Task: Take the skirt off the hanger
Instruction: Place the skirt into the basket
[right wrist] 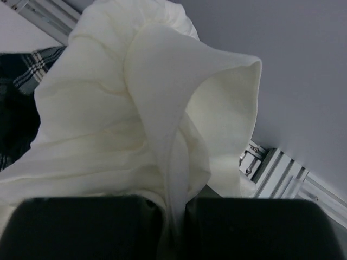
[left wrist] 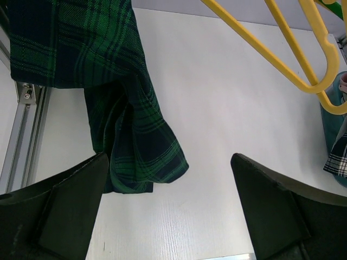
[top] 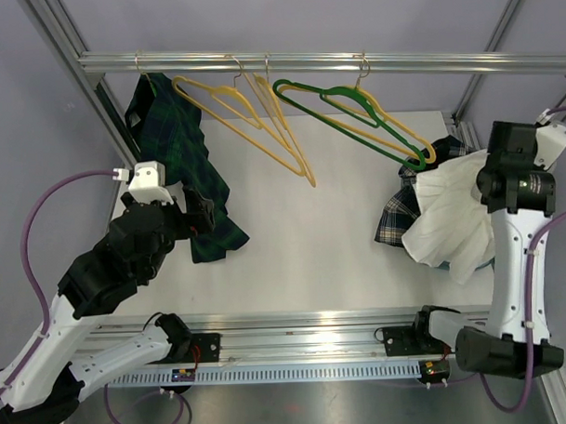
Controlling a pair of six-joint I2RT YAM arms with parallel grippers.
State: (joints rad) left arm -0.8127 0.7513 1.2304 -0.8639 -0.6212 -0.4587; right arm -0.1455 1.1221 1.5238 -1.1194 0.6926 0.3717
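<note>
We see the dark green plaid skirt [top: 183,150] hanging lengthwise at upper left, just above our released left end effector [left wrist: 168,216], while the right end effector [right wrist: 176,216] is clenched on white cloth [right wrist: 135,108].

Green-navy plaid skirt [top: 183,150] — cream skirt [top: 450,215]

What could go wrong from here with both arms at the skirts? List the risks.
1. The left gripper is open with the green plaid skirt beside one finger, not between them; closing now may miss the cloth.
2. The right gripper pinches only a thin fold of the white skirt, which could slip out.
3. The yellow hangers hang nearby and might snag.
</note>
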